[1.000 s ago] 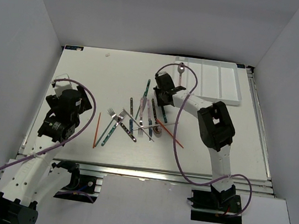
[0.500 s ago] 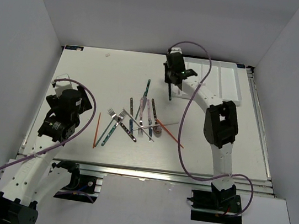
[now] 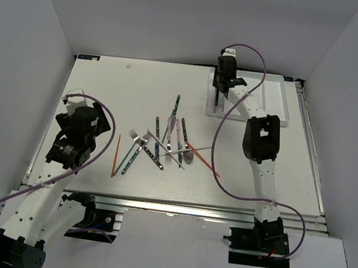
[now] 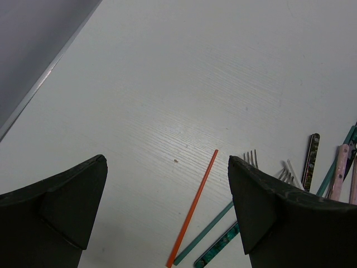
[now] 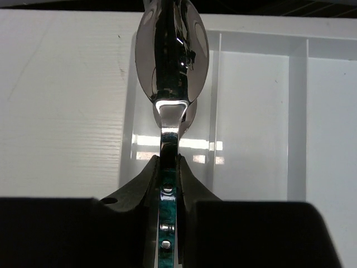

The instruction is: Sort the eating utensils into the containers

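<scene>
Teal-handled spoon (image 5: 172, 50) clamped in right pincer (image 5: 168, 167) over white tray (image 5: 251, 111); left pincer (image 4: 167, 167) gapes empty.

A spoon (image 5: 170, 50) of mirror-polished metal, its bowl bright with reflections, has a glossy, marbled teal handle set with small shiny studs. The right pincer (image 5: 167, 176) is matt black, plastic by the look of it. The white plastic tray (image 5: 251, 111) is smooth and glossy, throwing back glare. The white tabletop (image 4: 184, 84) is matt with a faint wood-grain texture. An orange chopstick (image 4: 192, 207) looks smooth.
</scene>
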Robot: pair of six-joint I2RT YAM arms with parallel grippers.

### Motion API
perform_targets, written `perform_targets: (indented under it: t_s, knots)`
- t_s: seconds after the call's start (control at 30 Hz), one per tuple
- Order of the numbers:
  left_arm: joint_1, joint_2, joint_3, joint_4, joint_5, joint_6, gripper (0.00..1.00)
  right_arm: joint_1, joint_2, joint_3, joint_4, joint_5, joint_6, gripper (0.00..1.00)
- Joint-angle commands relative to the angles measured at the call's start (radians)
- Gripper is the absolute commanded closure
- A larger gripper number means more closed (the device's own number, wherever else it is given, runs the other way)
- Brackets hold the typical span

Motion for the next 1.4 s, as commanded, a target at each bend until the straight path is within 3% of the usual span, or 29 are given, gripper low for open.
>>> perform_targets:
  t_s: [0.0, 0.17, 0.43, 0.53, 0.57, 0.83, 1.0, 1.1, 1.13, 1.37]
  knots:
    - [-0.006, 0.000, -0.002, 0.010, 0.004, 0.006, 0.02, -0.016, -0.007, 0.044, 0.069, -0.008, -0.008, 1.00]
    - [-0.004, 0.006, 0.000, 0.013, 0.010, 0.006, 0.02, -0.016, -0.060, -0.109, 0.118, -0.031, -0.003, 1.00]
    - [-0.006, -0.001, -0.003, 0.012, 0.007, 0.006, 0.02, -0.017, -0.054, -0.115, 0.097, -0.054, 0.008, 1.00]
    - [-0.004, -0.001, -0.003, 0.010, 0.005, 0.006, 0.02, -0.017, -0.056, -0.120, 0.088, -0.048, 0.022, 0.86]
    - [-0.004, -0.001, -0.003, 0.010, 0.007, 0.005, 0.02, -0.017, -0.059, -0.121, 0.085, -0.043, 0.026, 0.75]
    - [-0.004, -0.003, -0.003, 0.010, 0.007, 0.006, 0.02, -0.017, -0.112, -0.100, 0.043, -0.037, 0.031, 0.57]
    - [-0.004, -0.004, -0.003, 0.010, 0.002, 0.006, 0.02, 0.002, -0.230, -0.135, 0.002, -0.061, 0.031, 0.45]
    - [-0.004, -0.004, -0.002, 0.009, -0.001, 0.005, 0.02, 0.050, -0.333, -0.239, -0.030, -0.060, 0.008, 0.23]
    - [-0.004, -0.004, -0.002, 0.007, -0.001, 0.005, 0.02, 0.065, -0.359, -0.270, -0.058, -0.055, 0.005, 0.11]
    - [-0.004, -0.006, -0.002, 0.007, -0.001, 0.003, 0.02, 0.223, -0.499, -0.546, -0.164, -0.068, -0.003, 0.11]
